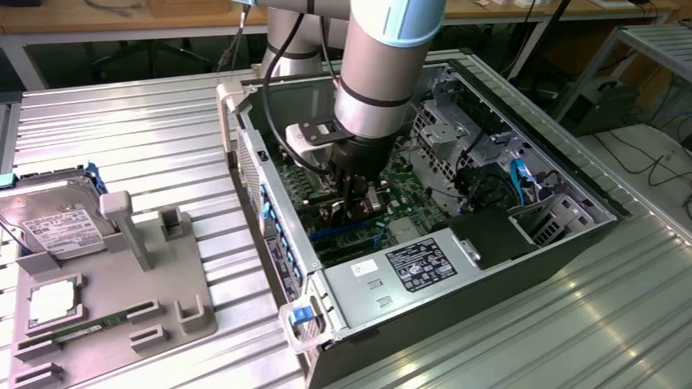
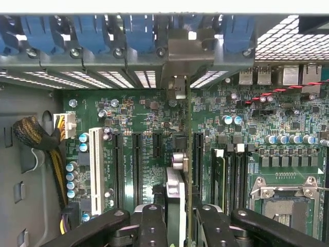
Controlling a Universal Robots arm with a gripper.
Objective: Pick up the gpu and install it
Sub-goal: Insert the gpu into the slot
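Leftmost in the exterior view, a grey moulded tray [image 1: 162,275] lies on the ribbed metal table [image 1: 130,138], carrying a silver hard drive with a white label [image 1: 54,223] and a narrow green memory stick [image 1: 81,331]. Just beside it stands the open black computer case [image 1: 433,332]. The silver-and-blue robot arm [image 1: 378,73] reaches down into the case, over the green motherboard [image 2: 139,110].

The black gripper [image 1: 357,198] is opening to let go of the gpu [image 2: 176,200], a flat green circuit card standing upright on its edge between the fingers [image 2: 151,224]. The card runs along the black expansion slots to the case's rear wall, where its silver end bracket [image 2: 187,51] sits among blue clips. Whether it is fully seated I cannot tell.

Further right are the silver power supply box [image 1: 368,284] and blue cables [image 1: 519,180].
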